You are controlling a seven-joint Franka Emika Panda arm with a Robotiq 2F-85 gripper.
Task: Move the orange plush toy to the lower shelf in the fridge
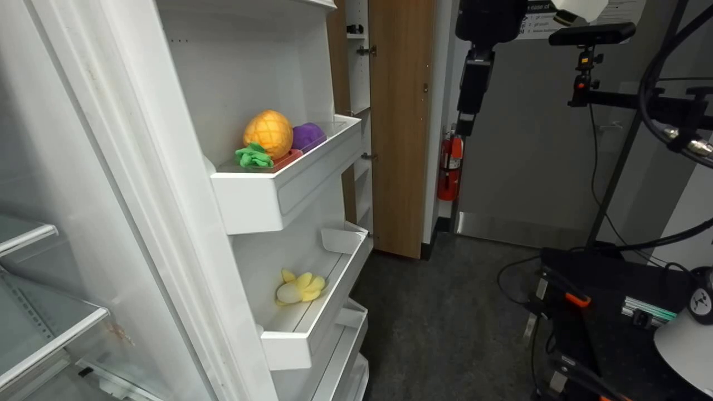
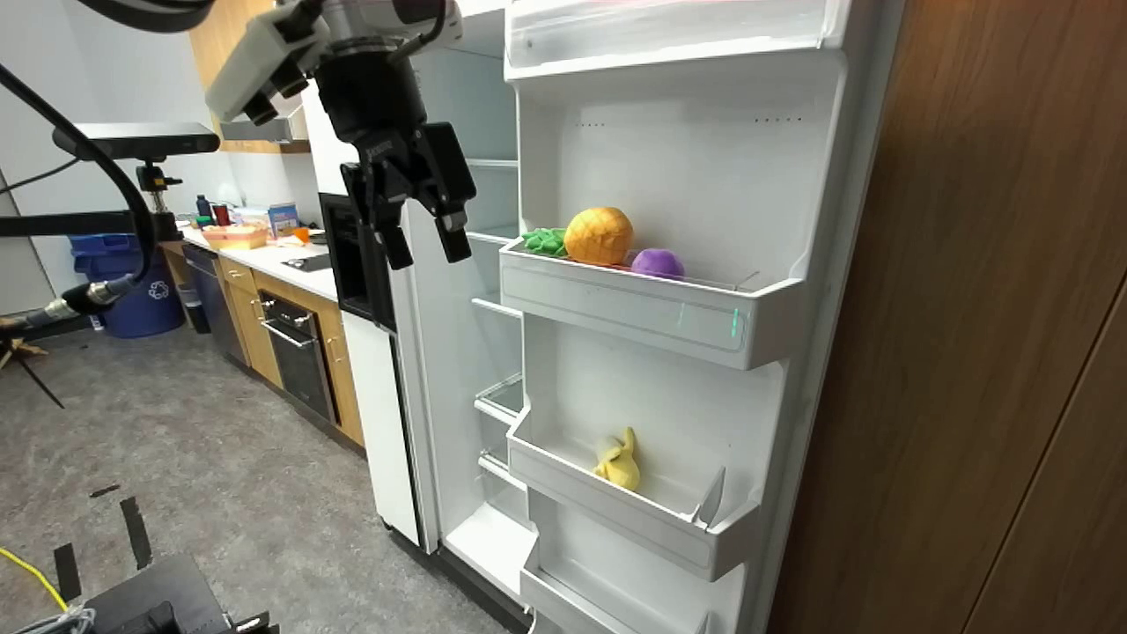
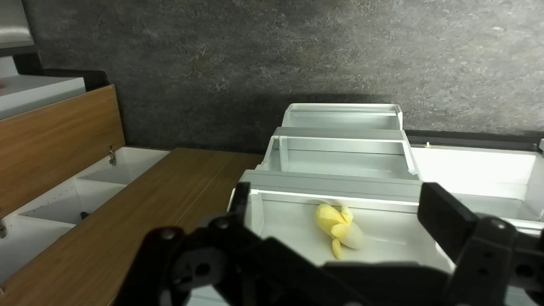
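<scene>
The orange plush toy (image 1: 268, 133) with green leaves lies in the upper white door bin (image 2: 625, 304) of the fridge (image 2: 678, 176); it also shows in an exterior view (image 2: 599, 235). The wrist view does not show it. The lower shelf, a white door bin (image 1: 333, 309), is directly below and also shows in an exterior view (image 2: 616, 513) and the wrist view (image 3: 331, 185). My gripper (image 2: 427, 251) is open and empty, in the air in front of the door, apart from the toy. In the wrist view the fingers (image 3: 340, 212) stand wide apart.
A purple plush (image 1: 308, 136) sits beside the orange toy. A yellow lumpy plush (image 1: 301, 288) lies in the lower shelf. More door bins (image 3: 340, 157) are below. A wooden cabinet door (image 1: 398, 128) stands beyond the fridge door. A camera on a stand (image 1: 591, 34) is near the arm.
</scene>
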